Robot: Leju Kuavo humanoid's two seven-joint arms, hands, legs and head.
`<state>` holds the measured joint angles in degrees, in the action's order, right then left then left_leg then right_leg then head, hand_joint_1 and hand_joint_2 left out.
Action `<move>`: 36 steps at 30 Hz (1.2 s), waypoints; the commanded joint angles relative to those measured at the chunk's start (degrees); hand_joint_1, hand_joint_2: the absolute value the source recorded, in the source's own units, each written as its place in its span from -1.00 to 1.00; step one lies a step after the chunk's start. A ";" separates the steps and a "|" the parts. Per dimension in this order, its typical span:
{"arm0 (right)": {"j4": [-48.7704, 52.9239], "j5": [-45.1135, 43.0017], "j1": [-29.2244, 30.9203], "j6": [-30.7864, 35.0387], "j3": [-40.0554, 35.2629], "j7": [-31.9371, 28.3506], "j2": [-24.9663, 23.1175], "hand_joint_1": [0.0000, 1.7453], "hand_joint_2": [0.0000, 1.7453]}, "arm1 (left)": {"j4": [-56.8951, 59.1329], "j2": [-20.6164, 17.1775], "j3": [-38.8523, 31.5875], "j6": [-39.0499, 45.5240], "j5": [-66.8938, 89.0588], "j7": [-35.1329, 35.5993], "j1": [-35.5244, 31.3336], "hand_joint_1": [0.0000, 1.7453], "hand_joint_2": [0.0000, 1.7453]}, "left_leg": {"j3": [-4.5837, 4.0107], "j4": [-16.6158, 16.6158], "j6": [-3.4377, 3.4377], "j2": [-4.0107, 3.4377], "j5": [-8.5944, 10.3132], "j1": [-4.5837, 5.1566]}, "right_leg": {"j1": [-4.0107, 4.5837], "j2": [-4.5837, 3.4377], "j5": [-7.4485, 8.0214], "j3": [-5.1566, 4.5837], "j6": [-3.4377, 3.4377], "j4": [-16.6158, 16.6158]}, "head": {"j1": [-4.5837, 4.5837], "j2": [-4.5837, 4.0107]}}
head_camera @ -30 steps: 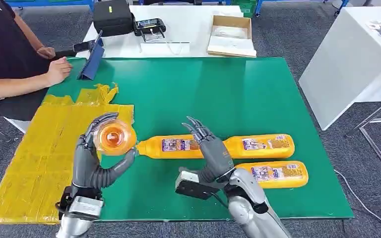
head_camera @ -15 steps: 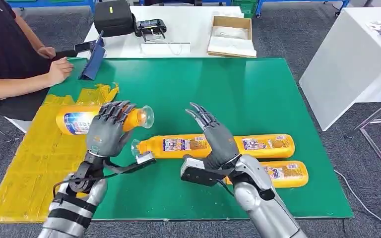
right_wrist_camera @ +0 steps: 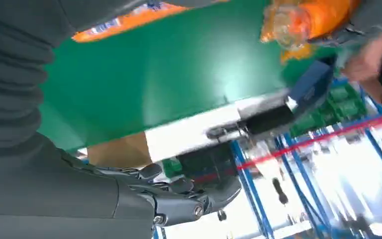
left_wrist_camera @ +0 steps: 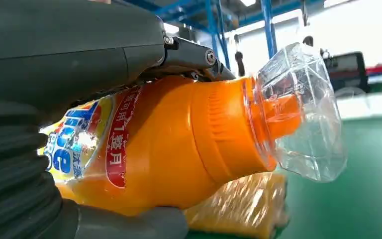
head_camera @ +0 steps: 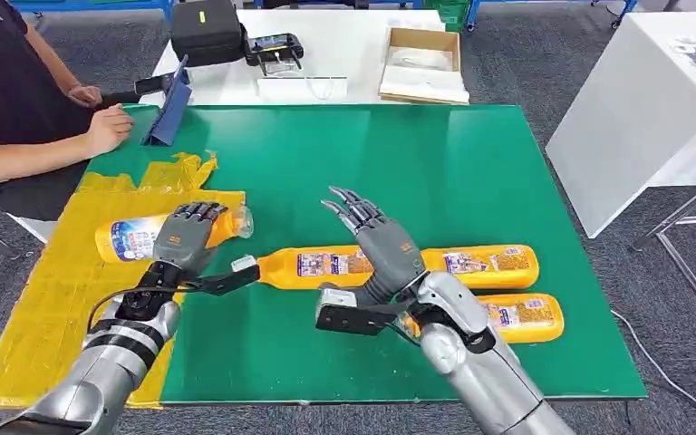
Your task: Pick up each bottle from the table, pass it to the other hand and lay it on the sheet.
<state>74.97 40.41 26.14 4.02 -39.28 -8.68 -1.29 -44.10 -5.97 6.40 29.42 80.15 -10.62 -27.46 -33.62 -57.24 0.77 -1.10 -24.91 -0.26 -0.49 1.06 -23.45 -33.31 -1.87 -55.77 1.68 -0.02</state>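
both arms were silver metal with rounded casings. the left hand [head_camera: 184, 237] and right hand [head_camera: 386, 251] were dark grey, with darker jointed fingers [head_camera: 349, 207]. a black camera block sat at each wrist, and a black cable looped along the left forearm.

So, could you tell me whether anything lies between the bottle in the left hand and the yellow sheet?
Nothing visible does. The left hand holds the bottle lying sideways directly over the yellow sheet, and the part of the sheet beneath and around it is bare.
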 commanded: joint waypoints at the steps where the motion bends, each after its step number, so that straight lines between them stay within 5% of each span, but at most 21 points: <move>1: -13.10 -1.18 8.73 -3.71 -4.29 1.73 1.51 -1.00 1.00 | 11.83 -0.82 0.20 -3.86 -2.16 -3.79 -6.00 1.00 1.00 | 0.09 -0.01 -0.04 0.05 0.00 -0.04 | 0.03 -0.06 0.00 0.09 0.05 -0.01 | 0.00 0.00; 3: -17.35 -1.03 10.78 -4.23 -4.86 2.29 0.40 -1.00 1.00 | 12.80 -0.85 0.66 -7.51 -4.26 -6.66 -6.96 1.00 1.00 | 0.11 -0.06 -0.04 0.07 -0.01 -0.05 | 0.03 -0.10 -0.01 0.10 0.07 -0.07 | 0.00 0.00; 4: -19.50 -1.00 11.76 -4.26 -5.03 2.28 -0.32 -1.00 1.00 | 13.48 -1.01 1.01 -9.53 -5.18 -8.18 -7.48 0.44 1.00 | 0.10 -0.05 -0.02 0.02 -0.01 -0.05 | 0.04 -0.11 -0.01 0.08 0.04 -0.05 | 0.00 0.00; 5: -21.59 -0.88 12.68 -4.34 -5.19 2.16 -0.97 -1.00 1.00 | 13.87 -1.10 1.13 -11.07 -6.69 -10.25 -7.82 -1.00 1.00 | 0.12 -0.06 -0.03 0.02 -0.02 -0.06 | 0.05 -0.13 -0.02 0.10 0.05 -0.06 | 0.02 0.00; 24: -46.58 -0.68 20.92 -8.03 -9.51 0.91 -10.05 -1.00 1.00 | 8.90 -2.84 1.96 -28.85 -35.49 -27.53 -10.82 -1.00 1.00 | 0.04 -0.07 -0.04 0.06 0.02 -0.07 | 0.06 -0.07 0.00 0.03 0.04 -0.10 | 0.00 0.00; 30: -47.23 -0.61 20.99 -7.93 -9.82 0.79 -10.27 -1.00 1.00 | 7.90 -3.07 2.43 -29.34 -36.06 -27.46 -10.27 -1.00 1.00 | 0.07 -0.08 -0.03 0.06 0.00 -0.08 | 0.07 -0.08 -0.03 0.06 0.03 -0.12 | -0.02 0.00; 32: -47.99 -0.20 20.57 -8.34 -10.39 0.76 -10.67 -1.00 1.00 | 1.02 -2.46 1.11 -35.29 -46.77 -29.38 -7.78 -1.00 1.00 | 0.06 -0.10 -0.03 0.09 0.00 -0.05 | 0.03 -0.06 -0.04 0.06 0.03 -0.15 | 0.00 0.00; 33: -48.57 -0.13 20.24 -8.27 -10.51 0.76 -11.09 -1.00 1.00 | -1.36 -2.84 1.65 -36.65 -50.79 -29.38 -6.76 -1.00 -1.00 | 0.03 -0.04 -0.02 0.08 0.04 -0.06 | 0.05 -0.02 0.00 0.04 0.01 -0.08 | -0.02 0.00; 36: -50.72 0.57 19.38 -8.14 -11.28 1.09 -12.39 -1.00 1.00 | -6.12 -1.67 -0.20 -41.10 -59.95 -29.38 -5.30 -1.00 -1.00 | 0.02 -0.05 -0.03 0.07 0.03 -0.06 | 0.05 -0.04 0.00 0.03 0.02 -0.08 | -0.02 0.00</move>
<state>33.85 40.15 43.03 -3.54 -46.36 -7.63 -11.30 -39.35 -8.35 7.67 -4.42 34.60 -39.72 -34.44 -33.61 -57.25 0.78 -1.10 -24.85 -0.27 -0.48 1.07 -23.42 -33.31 -1.90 -55.82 1.66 -0.02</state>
